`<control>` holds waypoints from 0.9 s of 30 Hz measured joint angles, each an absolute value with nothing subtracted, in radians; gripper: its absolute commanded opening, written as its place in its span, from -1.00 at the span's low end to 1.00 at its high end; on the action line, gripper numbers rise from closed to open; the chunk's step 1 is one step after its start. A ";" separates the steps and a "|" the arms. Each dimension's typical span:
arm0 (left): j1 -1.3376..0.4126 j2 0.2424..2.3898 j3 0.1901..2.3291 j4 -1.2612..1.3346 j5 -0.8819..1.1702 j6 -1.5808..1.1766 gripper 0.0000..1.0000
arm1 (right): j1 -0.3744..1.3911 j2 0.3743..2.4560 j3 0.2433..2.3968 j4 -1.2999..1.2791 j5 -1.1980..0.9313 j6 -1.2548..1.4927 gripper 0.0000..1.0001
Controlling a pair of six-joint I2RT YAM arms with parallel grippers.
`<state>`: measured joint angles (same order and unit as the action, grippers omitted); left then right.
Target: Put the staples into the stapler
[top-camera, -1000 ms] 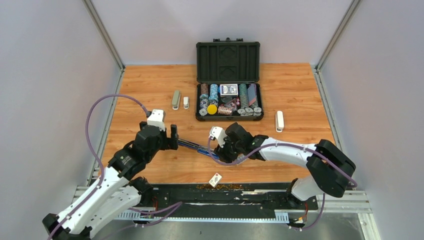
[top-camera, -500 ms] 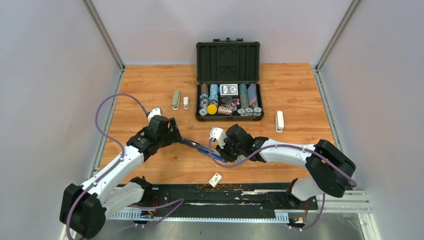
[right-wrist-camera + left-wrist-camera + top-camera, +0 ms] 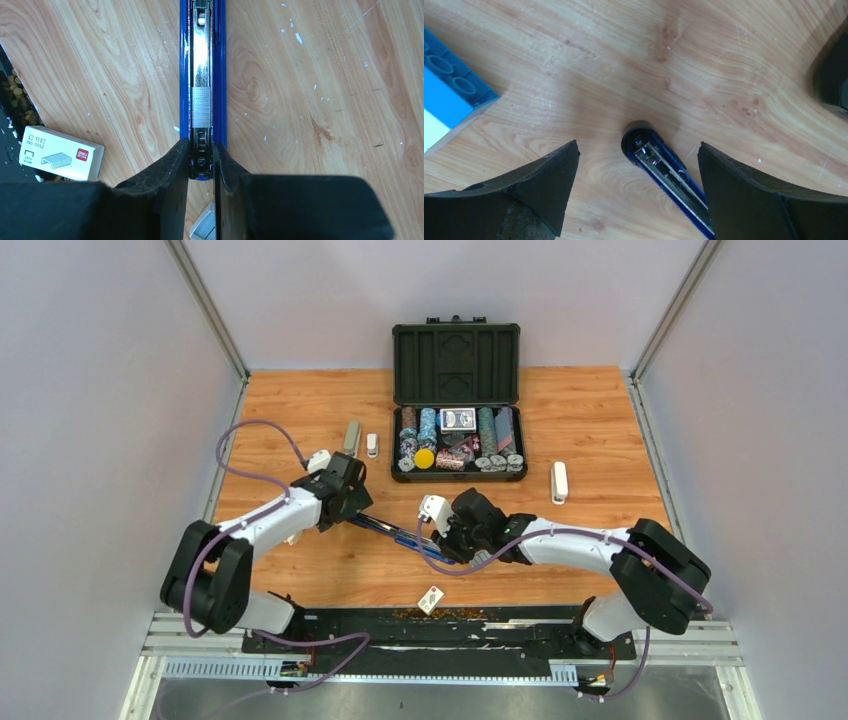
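Observation:
The blue stapler (image 3: 395, 533) lies opened flat on the table between my two grippers, its silver rail facing up. The staples (image 3: 201, 106) are a small ribbed silvery block sitting in the rail (image 3: 201, 55) near its rear. My right gripper (image 3: 200, 142) is shut on the stapler's rear end and also shows in the top view (image 3: 437, 538). My left gripper (image 3: 637, 144) is open, its fingers wide apart on either side of the stapler's front tip (image 3: 644, 146) and not touching it. It also shows in the top view (image 3: 352, 502).
A small white staple box with a red mark (image 3: 60, 152) lies near the front edge (image 3: 431, 599). An open black case of poker chips (image 3: 456, 410) stands behind. A grey-olive stapler (image 3: 351, 437), a tiny white one (image 3: 372, 445) and a white stapler (image 3: 559, 482) lie around it. A blue studded block (image 3: 446, 82) lies left of the left gripper.
The left arm has stretched out low over the table, and its gripper has shifted slightly back over the stapler's front tip. The right gripper and the stapler have not moved.

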<state>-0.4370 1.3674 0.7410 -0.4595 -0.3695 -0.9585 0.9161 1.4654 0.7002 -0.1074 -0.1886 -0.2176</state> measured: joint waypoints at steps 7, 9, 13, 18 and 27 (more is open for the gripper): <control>-0.437 1.488 0.795 -0.466 -0.376 -0.995 0.48 | 0.916 1.467 0.700 -0.105 -0.189 -0.219 -0.93; -0.437 1.501 0.795 -0.473 -0.375 -1.009 0.36 | 0.916 1.468 0.700 -0.103 -0.190 -0.220 -0.93; -0.437 1.507 0.793 -0.468 -0.374 -1.023 0.03 | 0.916 1.475 0.701 -0.094 -0.194 -0.223 -0.93; -0.436 1.507 0.792 -0.442 -0.375 -1.046 -0.32 | 0.916 1.485 0.702 -0.085 -0.200 -0.226 -0.94; -0.432 1.342 0.727 -0.447 -0.374 -1.065 -0.39 | 0.918 1.487 0.702 -0.074 -0.212 -0.229 -0.94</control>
<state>-0.4320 1.3418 0.7269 -0.4465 -0.3744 -1.0653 0.9180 1.4872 0.7021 -0.0742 -0.2115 -0.2295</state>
